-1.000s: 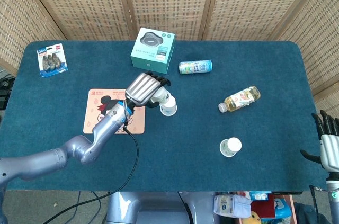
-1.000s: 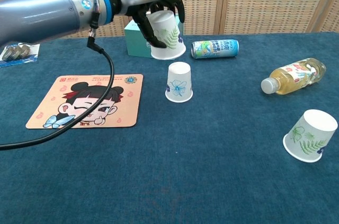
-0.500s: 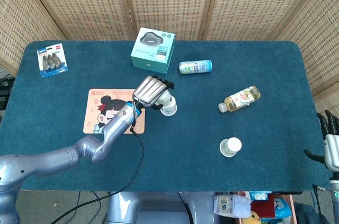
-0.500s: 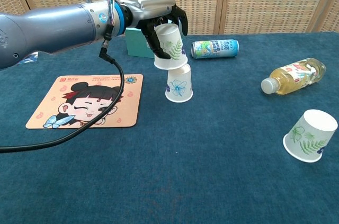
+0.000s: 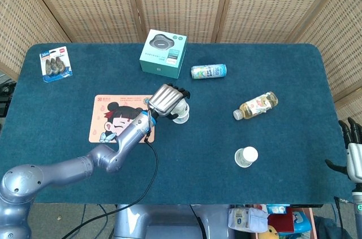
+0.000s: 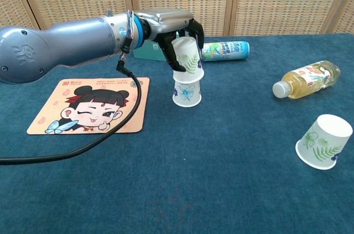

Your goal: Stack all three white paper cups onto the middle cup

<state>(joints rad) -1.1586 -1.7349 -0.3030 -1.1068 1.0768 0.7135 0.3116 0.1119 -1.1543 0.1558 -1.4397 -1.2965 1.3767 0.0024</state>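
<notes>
Progress: you have one leaf-print paper cup (image 6: pixel 188 60) part-way down over the middle cup (image 6: pixel 186 93), both upside down near the centre of the table (image 6: pixel 221 178). I judge the first stacking nearly done but not released.

Left hand: your left hand (image 6: pixel 176 29) wraps the leaf-print paper cup from above and behind, fingers curled round its wall; it grips the cup.

Right hand: your right hand (image 5: pixel 352 150) hangs off the table's right edge, fingers spread, holding nothing.

Remaining: the third cup (image 6: pixel 323 141) stands upside down near the front right corner, well apart from the stack. You still have to let go here, then fetch that one and seat it on top.

Change: half a second ago the held cup's rim just touched the top of the middle cup; now it has slid lower and overlaps it. A second ago it was up in the air, left of and behind the middle cup.

Nearby: a cartoon mouse pad (image 6: pixel 88 105) lies left of the stack; a teal box (image 5: pixel 163 53), a drinks can (image 6: pixel 228 50) and a tea bottle (image 6: pixel 305 80) lie behind and to the right.

Risk: I judge the top cup slightly tilted, so release gently.
</notes>
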